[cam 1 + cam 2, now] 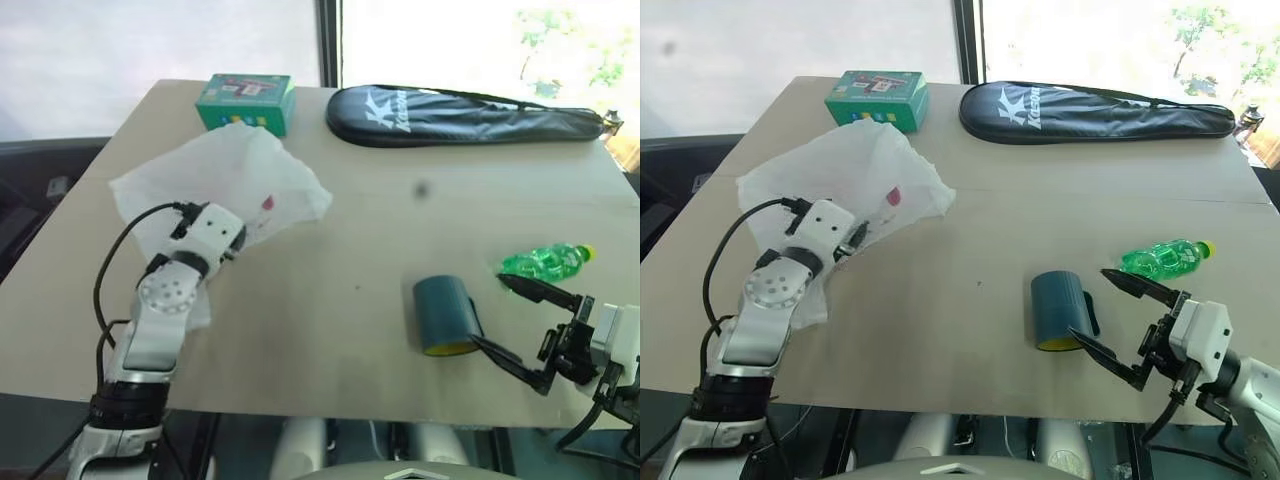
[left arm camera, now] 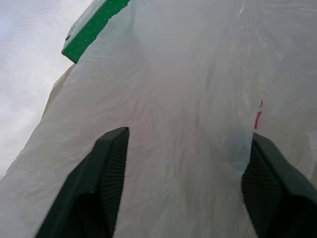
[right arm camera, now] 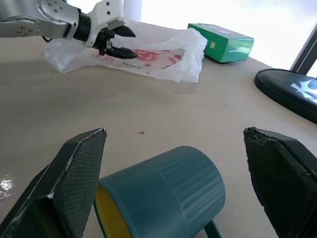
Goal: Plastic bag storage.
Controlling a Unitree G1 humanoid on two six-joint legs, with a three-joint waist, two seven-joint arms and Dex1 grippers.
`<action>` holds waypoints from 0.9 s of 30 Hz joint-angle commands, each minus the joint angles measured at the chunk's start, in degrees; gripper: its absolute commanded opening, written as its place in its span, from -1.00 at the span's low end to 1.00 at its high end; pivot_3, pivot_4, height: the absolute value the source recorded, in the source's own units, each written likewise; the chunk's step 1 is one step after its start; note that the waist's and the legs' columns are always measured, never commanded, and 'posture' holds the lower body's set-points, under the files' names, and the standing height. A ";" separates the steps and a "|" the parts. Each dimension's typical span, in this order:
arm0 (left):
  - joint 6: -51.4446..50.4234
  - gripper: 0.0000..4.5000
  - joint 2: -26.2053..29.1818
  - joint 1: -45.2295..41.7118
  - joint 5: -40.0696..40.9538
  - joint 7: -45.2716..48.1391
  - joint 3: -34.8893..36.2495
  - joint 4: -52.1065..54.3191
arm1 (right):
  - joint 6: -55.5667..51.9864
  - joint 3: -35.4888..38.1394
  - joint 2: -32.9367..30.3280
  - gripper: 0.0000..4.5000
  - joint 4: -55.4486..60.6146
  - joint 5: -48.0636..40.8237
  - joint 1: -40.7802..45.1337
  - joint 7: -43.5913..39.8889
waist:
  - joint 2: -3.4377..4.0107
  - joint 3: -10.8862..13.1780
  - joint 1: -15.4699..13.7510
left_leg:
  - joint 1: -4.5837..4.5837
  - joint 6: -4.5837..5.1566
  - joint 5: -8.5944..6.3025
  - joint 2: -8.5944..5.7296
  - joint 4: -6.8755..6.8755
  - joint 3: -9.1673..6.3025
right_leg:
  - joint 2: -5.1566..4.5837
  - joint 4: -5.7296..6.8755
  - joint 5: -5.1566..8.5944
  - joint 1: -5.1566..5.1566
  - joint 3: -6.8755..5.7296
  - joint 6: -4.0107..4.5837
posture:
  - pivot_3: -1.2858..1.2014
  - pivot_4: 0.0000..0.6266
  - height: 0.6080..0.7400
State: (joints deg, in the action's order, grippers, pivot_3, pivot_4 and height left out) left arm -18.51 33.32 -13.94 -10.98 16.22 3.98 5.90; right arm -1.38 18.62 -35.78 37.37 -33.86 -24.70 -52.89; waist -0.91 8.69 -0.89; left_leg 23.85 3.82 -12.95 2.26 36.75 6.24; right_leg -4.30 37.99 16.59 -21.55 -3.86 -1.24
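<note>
While the thin, crinkly, translucent white plastic bag lies spread at the upper left of the head view, just in front of the green cardboard box, the left gripper sits over it, fingers parted around film, nothing yet pinched. The right gripper stands wide apart, empty, beside the teal cup at lower right. Recommendation: press low, gather a fold, then close fully before lifting, avoiding the box.
</note>
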 commanded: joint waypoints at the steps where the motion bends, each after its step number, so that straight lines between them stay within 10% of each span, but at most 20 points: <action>1: 1.36 -0.28 -0.51 -2.02 1.69 -0.19 1.98 -0.33 | -4.57 -0.51 -1.31 1.00 2.77 1.02 0.02 3.93 | 0.00 0.00 0.01 | 0.00 0.00 0.00 0.00 0.00 0.00 | 0.00 0.01 0.00 0.00 0.00 0.00 | 0.03 -0.52 1.00; 5: -0.44 -0.96 -0.53 -6.08 5.47 1.66 3.82 -0.47 | -6.64 -0.38 2.26 1.00 8.34 13.98 -3.85 15.24 | 0.00 0.00 -0.07 | 0.00 -0.02 0.01 0.00 0.02 -0.01 | -0.02 0.05 0.00 -0.01 -0.02 0.00 | 0.03 -0.52 1.00; 19: -10.14 -0.96 0.23 -12.47 11.72 6.93 3.91 6.22 | -13.66 -12.73 0.33 1.00 19.93 32.11 -14.60 19.94 | -0.32 -0.15 0.07 | 0.00 -0.03 0.00 0.05 0.40 -0.08 | 0.07 0.13 0.06 0.06 -0.05 -0.19 | 0.03 -0.52 1.00; 27: -14.86 -0.96 -0.43 -12.31 12.89 6.66 3.70 9.85 | -11.91 -8.01 -0.62 1.00 20.21 30.28 -15.63 17.06 | -0.38 -0.17 0.01 | 0.01 -0.03 0.00 0.04 0.44 -0.10 | 0.07 0.14 -0.01 0.08 -0.06 -0.08 | 0.03 -0.52 1.00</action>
State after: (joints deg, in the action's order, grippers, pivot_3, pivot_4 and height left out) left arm -32.85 32.73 -25.38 1.40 22.95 7.30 12.85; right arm -12.03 7.60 -36.28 57.21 -2.12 -39.94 -35.12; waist -1.29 8.52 -0.88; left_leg 23.86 3.80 -12.94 2.30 37.19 6.12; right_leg -4.22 38.13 16.58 -21.47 -3.93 -1.32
